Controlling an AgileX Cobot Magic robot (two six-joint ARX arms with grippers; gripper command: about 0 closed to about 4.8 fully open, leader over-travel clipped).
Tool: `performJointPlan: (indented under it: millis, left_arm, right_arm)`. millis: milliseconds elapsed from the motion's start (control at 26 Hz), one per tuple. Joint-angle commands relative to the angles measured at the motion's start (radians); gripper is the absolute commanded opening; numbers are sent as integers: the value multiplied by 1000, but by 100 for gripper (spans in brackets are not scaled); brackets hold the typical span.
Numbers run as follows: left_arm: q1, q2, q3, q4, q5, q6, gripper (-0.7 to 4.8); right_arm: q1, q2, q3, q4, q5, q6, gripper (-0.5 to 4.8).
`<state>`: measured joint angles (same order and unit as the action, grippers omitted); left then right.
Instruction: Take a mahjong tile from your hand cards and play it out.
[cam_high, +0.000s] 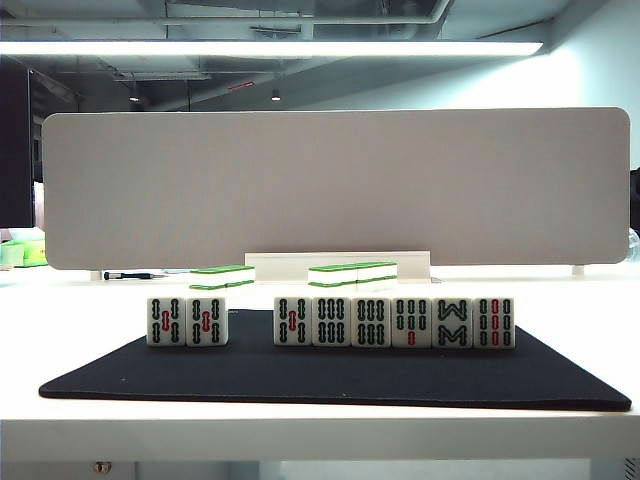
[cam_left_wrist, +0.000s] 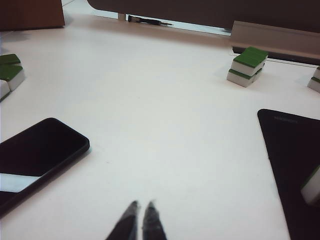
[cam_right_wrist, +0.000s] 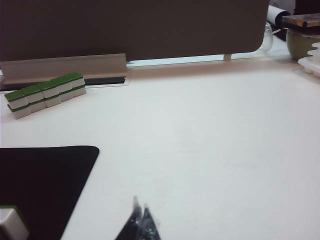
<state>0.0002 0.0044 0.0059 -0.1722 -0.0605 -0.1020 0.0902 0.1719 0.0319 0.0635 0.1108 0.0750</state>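
Front view: a black mat (cam_high: 330, 385) lies on a white table (cam_high: 300, 425), w/ a grey divider panel (cam_high: 335, 185) standing behind it. On the mat stands the row of hand cards (cam_high: 395, 322), upright, faces toward the camera, marked w/ green, black and red bamboo sticks. The row splits into 2 tiles at left, a gap, then 6 tiles at right; one of those six shows a W/M-shaped stick pattern. No bird-faced mahjong tile can be made out in any view.

Behind the mat, flat green-and-white tile stacks (cam_high: 352, 273) lie near a white rail (cam_high: 338, 264) at the panel's foot. A dark pen (cam_high: 128, 275) lies at far left by the panel.

No arms appear in the front view. Left wrist cam: left gripper (cam_left_wrist: 139, 212) w/ fingertips together, holding nothing, over bare table; a black phone (cam_left_wrist: 37, 150) lies beside it and a small tile stack (cam_left_wrist: 247, 66) is well ahead. Right wrist cam: right gripper (cam_right_wrist: 140, 212) tips also pressed together, empty, just off the mat's corner; a longer tile stack (cam_right_wrist: 47, 94) sits by the rail.
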Motion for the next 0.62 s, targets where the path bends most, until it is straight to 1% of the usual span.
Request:
performJointPlan:
  millis: [38, 231, 308, 423, 615]
  left_arm:
    - [1, 1, 1, -11, 5, 4, 18]
    - [1, 1, 1, -11, 5, 4, 18]
    - [1, 1, 1, -11, 5, 4, 18]
    - [1, 1, 1, -11, 5, 4, 18]
    - [1, 1, 1, -12, 5, 4, 18]
  right_arm:
    - [-11, -60, -26, 5, 3, 12, -1]
    - [-26, -114, -26, -71, 3, 12, -1]
    - [-34, -152, -26, -142, 3, 11, -1]
    - [-36, -175, -26, -204, 3, 3, -1]
    - [-35, -175, -26, -238, 2, 3, -1]
